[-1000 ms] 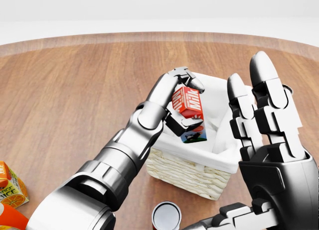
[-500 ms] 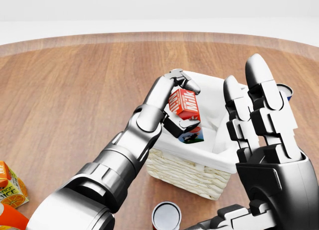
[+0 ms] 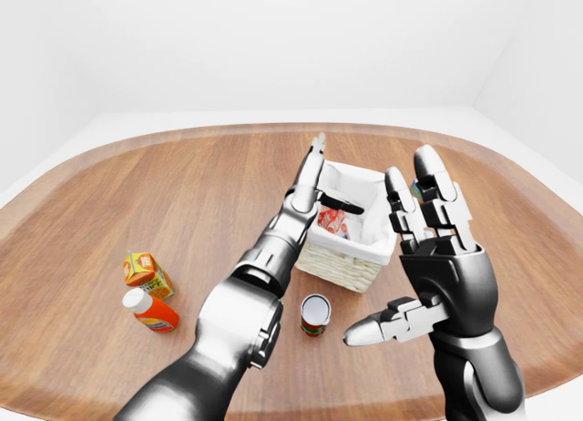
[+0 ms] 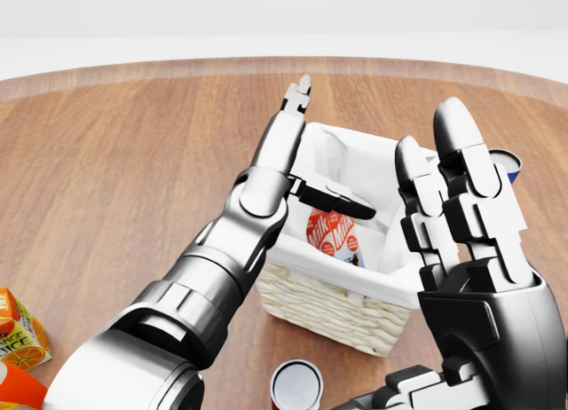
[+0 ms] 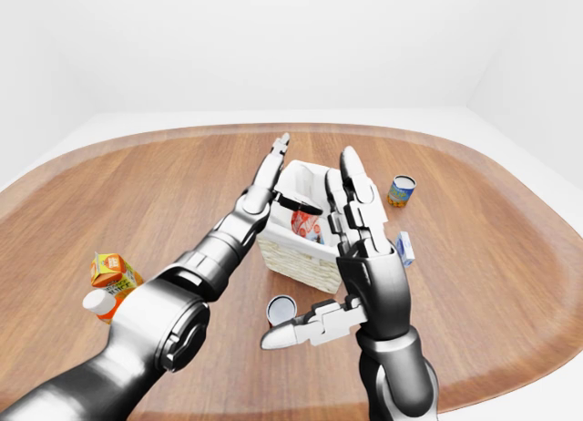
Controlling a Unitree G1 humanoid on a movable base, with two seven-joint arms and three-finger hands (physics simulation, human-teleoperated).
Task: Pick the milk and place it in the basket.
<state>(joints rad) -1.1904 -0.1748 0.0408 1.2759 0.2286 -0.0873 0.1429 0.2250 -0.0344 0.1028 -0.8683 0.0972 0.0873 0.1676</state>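
The red and white milk carton (image 4: 333, 235) lies inside the white-lined wicker basket (image 4: 337, 305), tilted against the liner. My left hand (image 4: 330, 148) hangs over the basket's left side, open and empty. Its fingers (image 4: 300, 90) point straight up and its thumb (image 4: 333, 197) sticks out over the carton without touching it. My right hand (image 3: 401, 248) is open and empty. It is raised upright at the right of the head view and hides the basket's right corner.
An orange juice carton (image 3: 146, 273) and an orange bottle (image 3: 150, 310) lie at the left of the round wooden table (image 3: 137, 193). A can (image 3: 315, 313) stands just below the basket. Another can (image 5: 399, 190) and a small blue-white pack (image 5: 404, 248) lie to the right.
My left hand has opened and let go of the milk. The carton has dropped into the basket, and the fingers have straightened upward. The right hand has barely moved.
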